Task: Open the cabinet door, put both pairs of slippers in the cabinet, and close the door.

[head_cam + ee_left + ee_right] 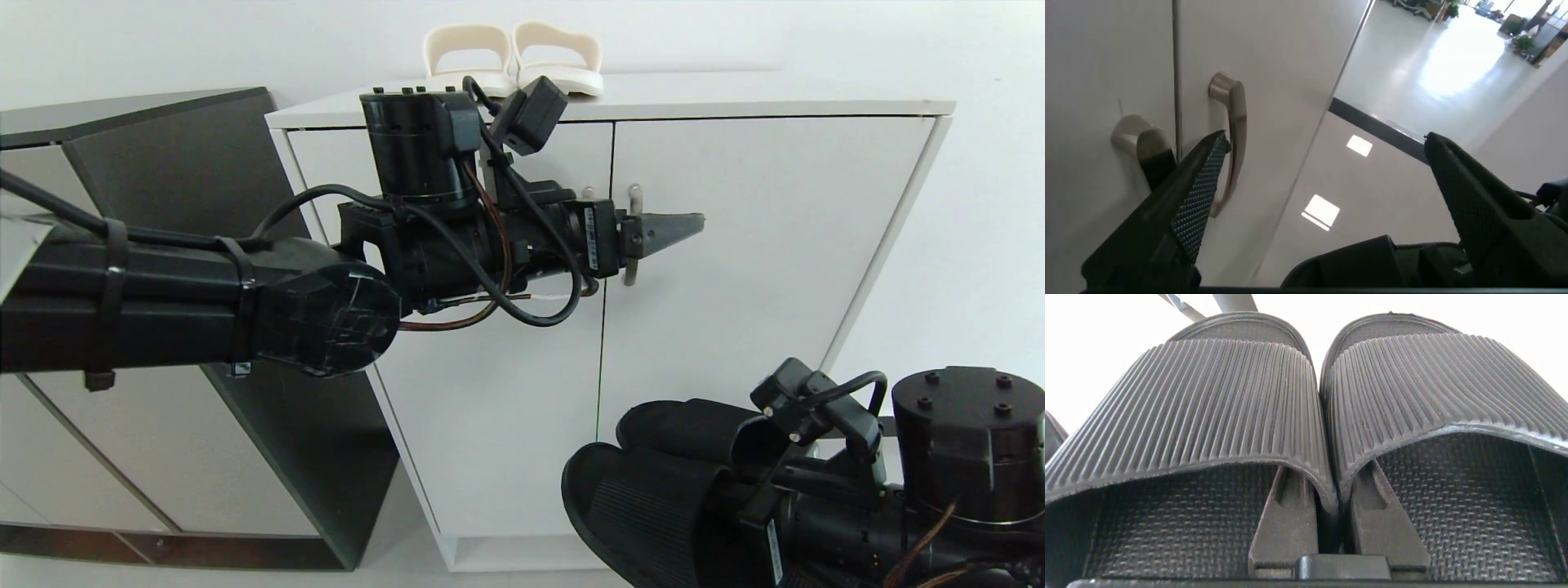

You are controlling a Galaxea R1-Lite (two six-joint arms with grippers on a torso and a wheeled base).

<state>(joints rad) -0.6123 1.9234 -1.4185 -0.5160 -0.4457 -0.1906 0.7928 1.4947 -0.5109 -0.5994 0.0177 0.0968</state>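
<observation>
hovering spread-fingered before the closed white cabinet (775, 245), the left gripper (671, 224) should straddle the upright handle (1237, 122) squarely before clamping, then pull along the hinge's arc. white slippers (514, 57) sit on top. low at right, the right gripper (1335, 518) pinches the black slippers (645, 490) side by side, long axes along its fingers, toes pointing away from the wrist, leftward.

You're looking at a large indoor hall, office or lab type. The white two-door cabinet (735, 245) stands against a bare white wall (980, 49), with a dark grey cabinet (204, 163) just beside it. The left wrist view shows a long glossy floor (1413, 98) mirroring square ceiling lights (1321, 211), with potted plants (1449, 10) far off. Cream slippers (513, 57) sit at the cabinet top's back edge.
</observation>
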